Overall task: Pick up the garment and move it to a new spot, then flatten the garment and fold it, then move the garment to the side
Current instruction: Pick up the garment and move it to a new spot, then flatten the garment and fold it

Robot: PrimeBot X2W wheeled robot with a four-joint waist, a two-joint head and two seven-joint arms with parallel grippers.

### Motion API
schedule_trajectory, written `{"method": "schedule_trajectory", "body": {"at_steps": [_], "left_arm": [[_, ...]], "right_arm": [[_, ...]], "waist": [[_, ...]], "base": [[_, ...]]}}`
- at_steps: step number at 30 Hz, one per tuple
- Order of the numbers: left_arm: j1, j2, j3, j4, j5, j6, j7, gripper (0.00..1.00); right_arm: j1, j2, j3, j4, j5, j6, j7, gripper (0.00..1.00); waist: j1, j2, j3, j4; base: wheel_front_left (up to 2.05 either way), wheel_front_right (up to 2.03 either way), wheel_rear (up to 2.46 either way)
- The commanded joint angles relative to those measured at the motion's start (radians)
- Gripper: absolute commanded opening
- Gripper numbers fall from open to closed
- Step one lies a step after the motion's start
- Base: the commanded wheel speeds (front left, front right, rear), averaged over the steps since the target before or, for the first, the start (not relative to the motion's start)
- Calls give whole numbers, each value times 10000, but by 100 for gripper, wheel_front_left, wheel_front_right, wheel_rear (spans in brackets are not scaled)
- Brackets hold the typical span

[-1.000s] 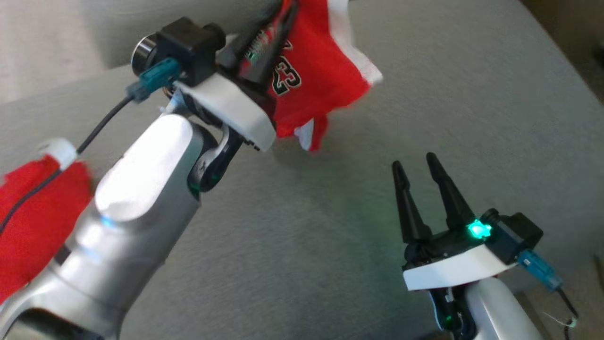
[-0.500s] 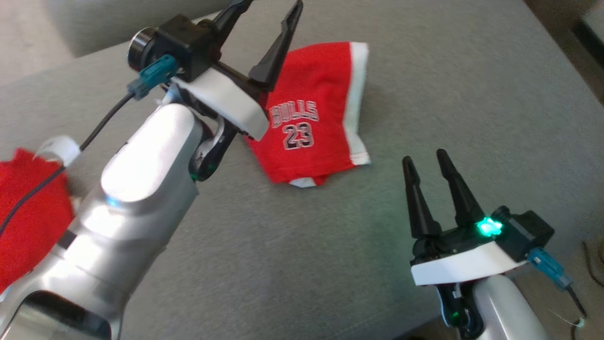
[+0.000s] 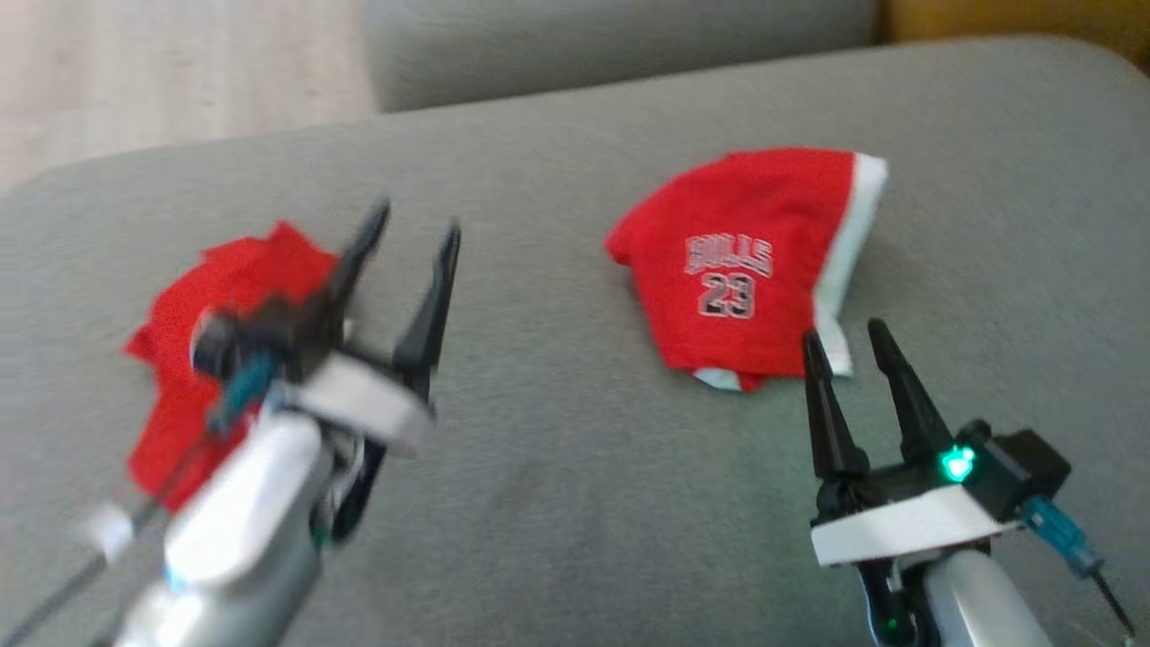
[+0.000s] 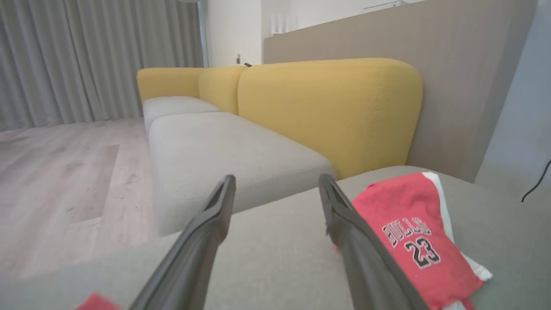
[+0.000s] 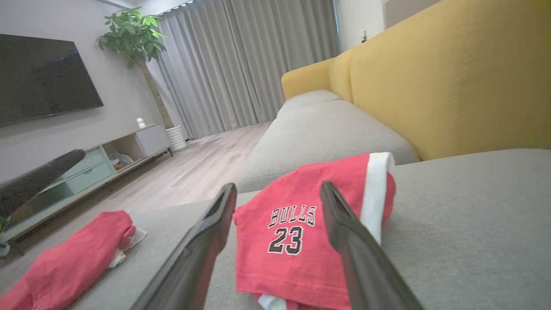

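The garment (image 3: pixel 746 270) is a small red jersey with a white side stripe and "BULLS 23" print. It lies loosely bunched on the grey cushion (image 3: pixel 557 503), right of centre, with nothing holding it. My left gripper (image 3: pixel 417 222) is open and empty, blurred, well to the garment's left. In the left wrist view the garment (image 4: pixel 413 232) lies just right of the open left gripper (image 4: pixel 276 178). My right gripper (image 3: pixel 843 332) is open, its tips at the garment's near right corner. In the right wrist view, the garment (image 5: pixel 284 232) shows between that right gripper's (image 5: pixel 277 186) fingers.
A second red cloth (image 3: pixel 198 341) lies crumpled on the cushion's left, partly behind my left arm, and also appears as the red cloth (image 5: pixel 73 267). Beyond are another grey seat (image 4: pixel 224 150), a yellow sofa back (image 4: pixel 327 112), wood floor (image 4: pixel 64 172) and a TV cabinet (image 5: pixel 107 163).
My left gripper opened and let go of the garment, which dropped onto the cushion. The left arm then pulled back to the left. The head camera also shifted.
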Motion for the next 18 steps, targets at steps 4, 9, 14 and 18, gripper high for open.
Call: {"method": "schedule_trajectory", "body": {"at_steps": [4, 9, 14, 18], "left_arm": [[1276, 417, 646, -998, -146, 645, -307, 100], [2801, 366, 1026, -1562, -62, 1313, -412, 100], [3993, -120, 1949, -2081, 86, 1697, -426, 100], [4426, -331, 2197, -2054, 764, 1675, -428, 100]], "right_arm": [[115, -45, 87, -217, -163, 77, -107, 100], [256, -45, -43, -211, -249, 77, -107, 100], [360, -45, -89, -187, -320, 77, -107, 100], [426, -45, -93, -178, -389, 77, -107, 100]], "waist": [[1, 0, -702, 976], [1, 0, -783, 1236], [1, 0, -867, 1313], [1, 0, -851, 1352]], "base": [[0, 0, 0], [0, 0, 0], [0, 0, 0], [0, 0, 0]]}}
